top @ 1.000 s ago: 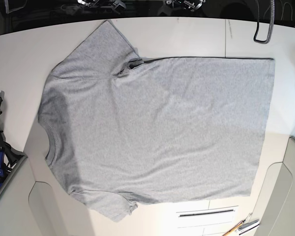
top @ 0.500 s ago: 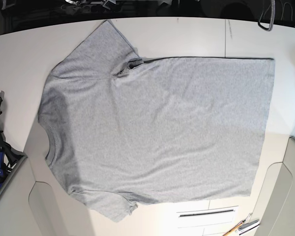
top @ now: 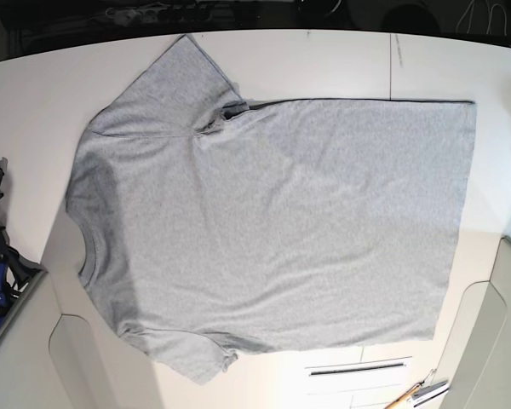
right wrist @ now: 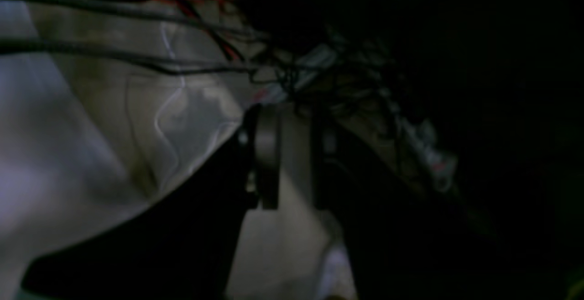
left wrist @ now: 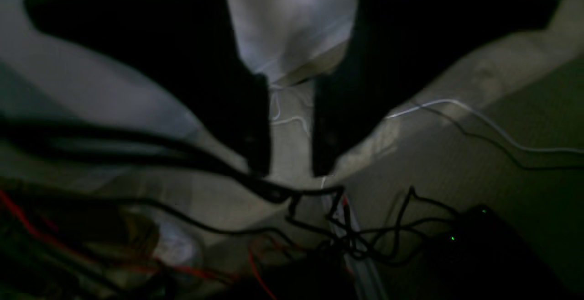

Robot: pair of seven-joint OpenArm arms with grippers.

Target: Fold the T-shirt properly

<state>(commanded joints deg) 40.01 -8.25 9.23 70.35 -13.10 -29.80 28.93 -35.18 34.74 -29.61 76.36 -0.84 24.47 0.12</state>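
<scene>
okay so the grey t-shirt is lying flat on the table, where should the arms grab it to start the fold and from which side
Probably the far long edge of the T-shirt: one gripper at the far sleeve, the other at the far hem corner. Come in low from the table's far side, since the shirt lies spread flat with that edge straight and exposed.

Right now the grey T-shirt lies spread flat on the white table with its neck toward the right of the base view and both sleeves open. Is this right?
Not quite. The T-shirt does lie spread flat on the white table with both sleeves open, but its neck points toward the left of the base view; the straight bottom hem is on the right.
</scene>
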